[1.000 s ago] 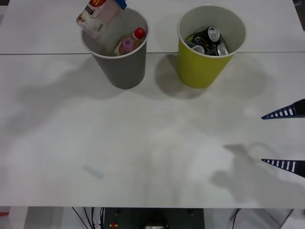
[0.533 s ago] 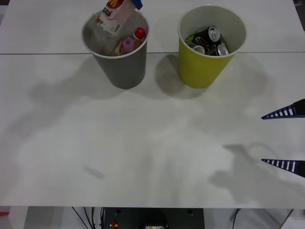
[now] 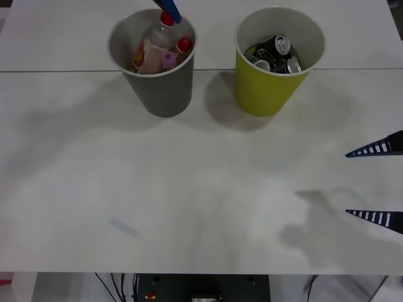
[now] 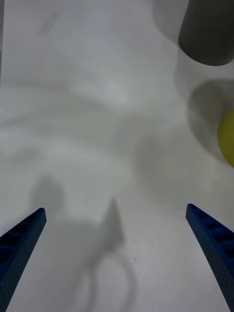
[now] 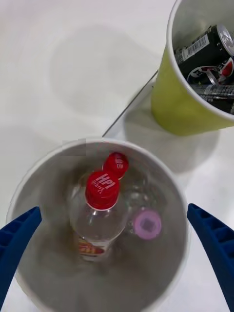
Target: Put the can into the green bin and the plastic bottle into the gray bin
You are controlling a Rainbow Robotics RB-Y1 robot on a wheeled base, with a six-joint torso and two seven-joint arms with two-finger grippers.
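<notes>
The plastic bottle (image 5: pixel 100 214) stands roughly upright inside the gray bin (image 3: pixel 153 88), red cap up, leaning among 2 other bottles: a second red cap (image 5: pixel 116 164) sits at about 1 o'clock from it in the left wrist view, and a smaller pink-topped bottle (image 5: pixel 147 224) lies at about 4 o'clock. The left claw (image 5: pixel 117 253) hovers directly above the bin mouth with its fingers spread wide to either side of the rim and nothing between them; in the front view one blue fingertip (image 3: pixel 169 9) shows at 12 o'clock of the bin. The green bin (image 3: pixel 271 85) stands just beside the gray bin at 3 o'clock on the table (image 3: pixel 189 189) and holds several cans (image 3: pixel 277 53). The right claw (image 3: pixel 378 182) is parked at the table's 3 o'clock edge, fingers spread, holding nothing. Both bins appear loaded, so the sorting looks close to complete. Remaining risk, as a judgement: the left claw hangs low over the rim, and a sideways withdrawal could catch a finger on the white lip and tip or drag the light gray bin, possibly into the green bin. A straight lift clear of the rim before any lateral travel would avoid this. The upright bottle could also settle or topple within the bin.
</notes>
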